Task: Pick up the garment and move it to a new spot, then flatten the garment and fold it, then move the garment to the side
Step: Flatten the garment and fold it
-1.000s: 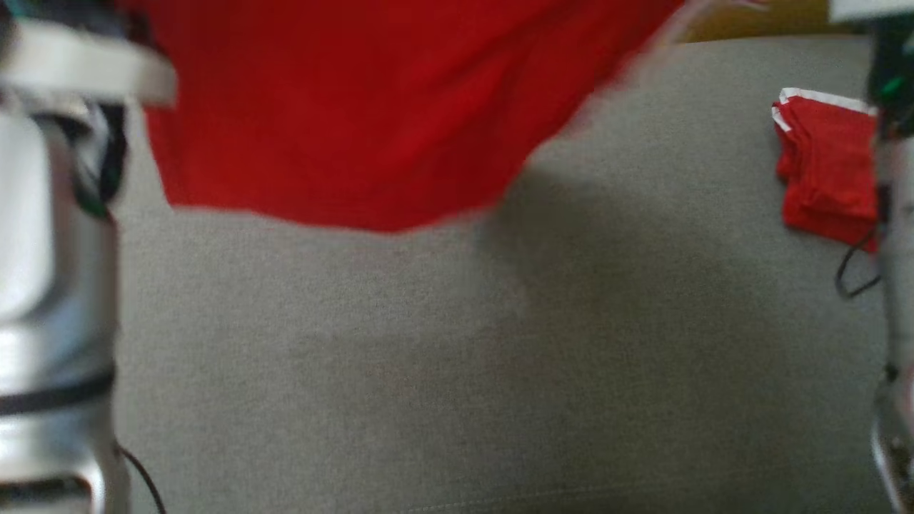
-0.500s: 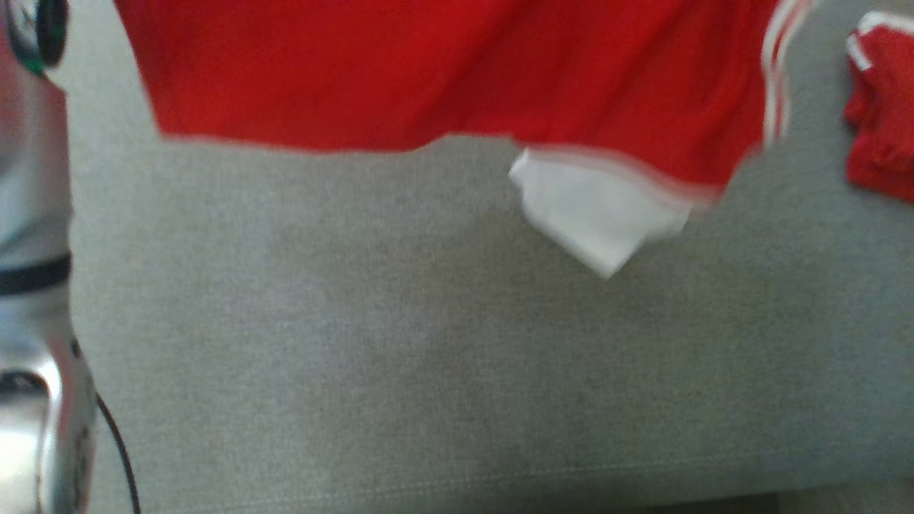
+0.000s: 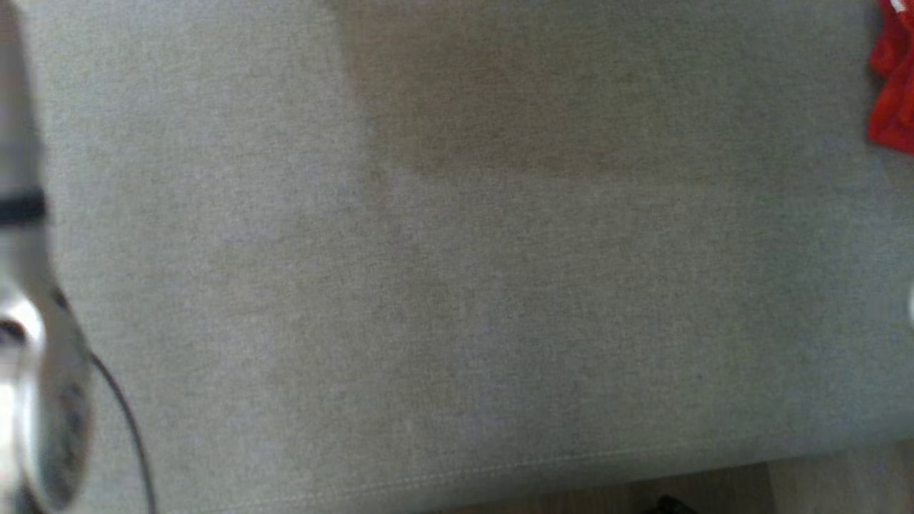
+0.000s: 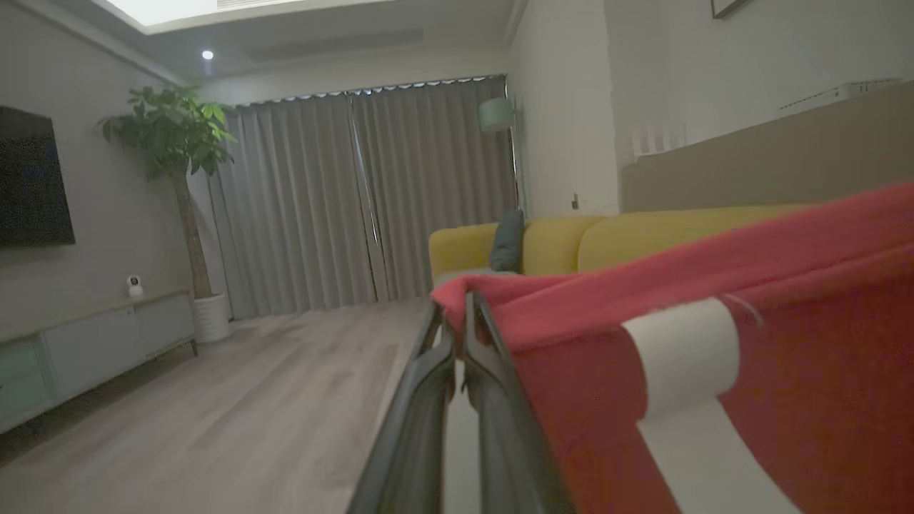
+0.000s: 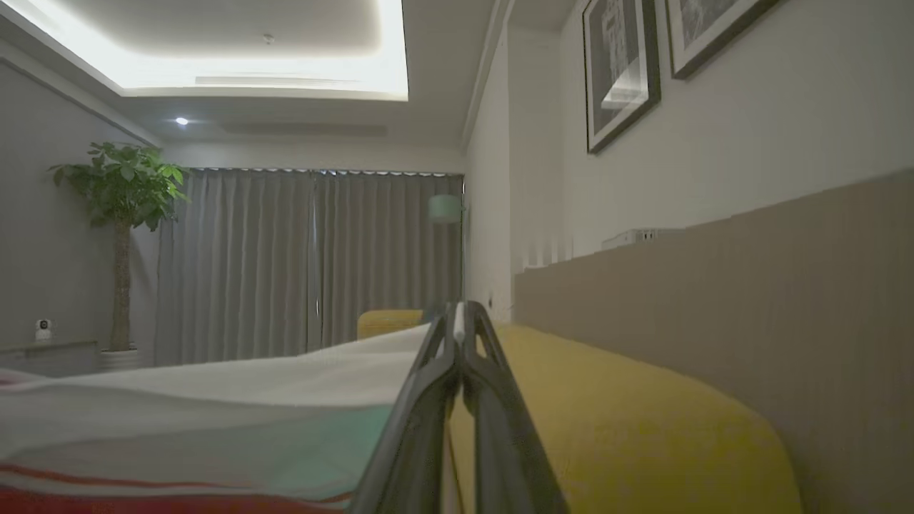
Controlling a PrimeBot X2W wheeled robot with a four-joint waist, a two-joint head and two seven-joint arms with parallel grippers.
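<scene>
One broad grey woven seat surface [image 3: 457, 321] lies under the head camera, with a soft shadow [image 3: 500, 107] on its far part. Half a second ago the hem of the red garment with white bands [image 4: 821, 428] hung across that far part. The whole head picture has shifted since then, so the camera has moved and the change is not all the garment's own.

In the left wrist view the garment is up in the air, drawn taut to the right of the fingers, with a yellow sofa [image 4: 557, 246] behind it. In the right wrist view its pale cloth stretches away to the left of the fingers. A smaller bunched red cloth [image 3: 892, 107] sits at the right edge of the seat, well apart.

The left gripper [image 4: 457, 314] is pressed together, pinching a red edge of the garment. The right gripper [image 5: 457, 318] is also pressed together, apparently on a pale sliver of hem.

My judgement: the carry is under way, and laying down and flattening are not yet done.
</scene>
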